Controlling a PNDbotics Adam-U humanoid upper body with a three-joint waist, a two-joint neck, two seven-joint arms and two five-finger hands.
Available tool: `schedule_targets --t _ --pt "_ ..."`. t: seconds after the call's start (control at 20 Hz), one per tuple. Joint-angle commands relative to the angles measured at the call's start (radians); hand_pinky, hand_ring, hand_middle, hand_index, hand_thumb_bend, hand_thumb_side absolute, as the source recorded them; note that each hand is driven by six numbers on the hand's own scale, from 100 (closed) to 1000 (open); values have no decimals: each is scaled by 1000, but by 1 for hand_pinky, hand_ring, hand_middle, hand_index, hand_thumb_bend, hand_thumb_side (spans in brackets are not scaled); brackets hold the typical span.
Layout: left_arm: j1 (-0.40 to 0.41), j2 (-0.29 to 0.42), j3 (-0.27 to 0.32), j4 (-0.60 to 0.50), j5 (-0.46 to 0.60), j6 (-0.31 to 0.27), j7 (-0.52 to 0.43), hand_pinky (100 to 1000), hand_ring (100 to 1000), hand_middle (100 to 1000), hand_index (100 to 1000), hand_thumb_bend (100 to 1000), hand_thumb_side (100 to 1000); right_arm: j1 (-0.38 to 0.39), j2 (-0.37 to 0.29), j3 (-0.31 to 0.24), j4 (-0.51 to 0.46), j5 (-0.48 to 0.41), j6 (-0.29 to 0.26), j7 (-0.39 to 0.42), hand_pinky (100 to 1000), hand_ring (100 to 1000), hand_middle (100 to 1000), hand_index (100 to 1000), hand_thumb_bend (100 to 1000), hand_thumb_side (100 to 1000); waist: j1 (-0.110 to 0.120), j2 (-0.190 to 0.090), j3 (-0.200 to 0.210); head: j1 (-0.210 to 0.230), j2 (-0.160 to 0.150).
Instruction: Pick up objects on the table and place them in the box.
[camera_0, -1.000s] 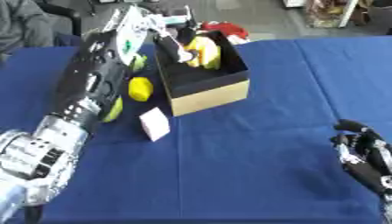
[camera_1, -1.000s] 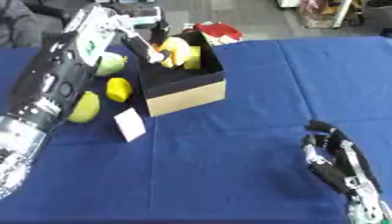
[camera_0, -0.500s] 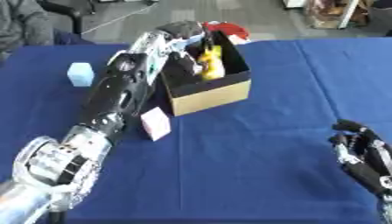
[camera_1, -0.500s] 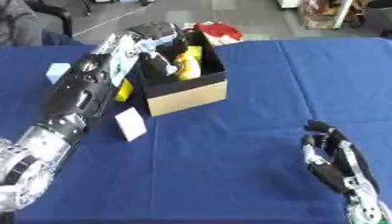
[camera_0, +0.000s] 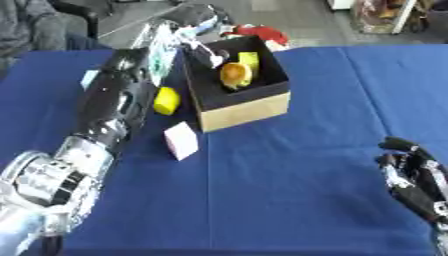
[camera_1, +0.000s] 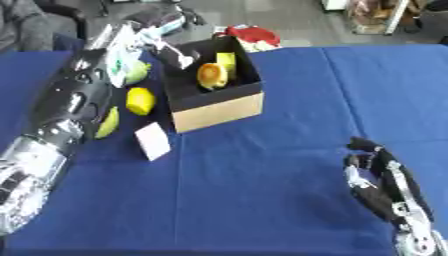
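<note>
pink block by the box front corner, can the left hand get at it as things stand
Probably yes. The pink block lies apart from the box on bare blue cloth, beside the left forearm, nothing on it. The left hand is up at the box's far side and would have to draw back first.

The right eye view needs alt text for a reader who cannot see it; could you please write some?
The robot's left arm reaches across a blue table to an open box, its left hand at the far rim; the box holds an orange round thing and a yellow thing. Left of the box lie a yellow block and a white block. The right hand rests idle, lower right.
</note>
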Motion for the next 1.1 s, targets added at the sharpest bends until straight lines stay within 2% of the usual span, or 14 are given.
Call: schedule_targets --t 0.05,0.25,0.4,0.65,0.9,1.1 --pt "-42 87 40 5 -66 20 -2 893 846 862 924 381 236 -3 -18 -7 -7 -1 -2 -1 746 658 735 834 100 280 -9 -19 2 2 4" --pt "-48 148 90 74 -180 51 33 900 860 876 939 430 243 1 -24 -8 -5 0 -2 -3 747 658 735 834 100 280 -4 -21 7 -2 4" --pt "-36 176 124 128 -232 97 69 900 868 885 946 422 246 1 -25 -8 -5 1 -3 -2 747 658 735 834 100 280 -2 -21 8 -6 4" --pt "-8 205 149 200 -282 156 99 899 874 892 950 434 254 0 -26 -10 -4 2 -3 -4 747 658 735 834 100 278 -5 -19 7 -11 4" --pt "13 228 170 255 -306 240 145 896 873 891 949 444 258 -1 -27 -10 -2 1 -3 -5 747 658 735 835 100 276 -7 -16 7 -11 4" --pt "29 249 170 283 -302 255 161 897 873 886 940 437 277 -2 -29 -10 -1 -2 -3 -5 747 658 735 835 100 271 -10 -8 7 -14 4"
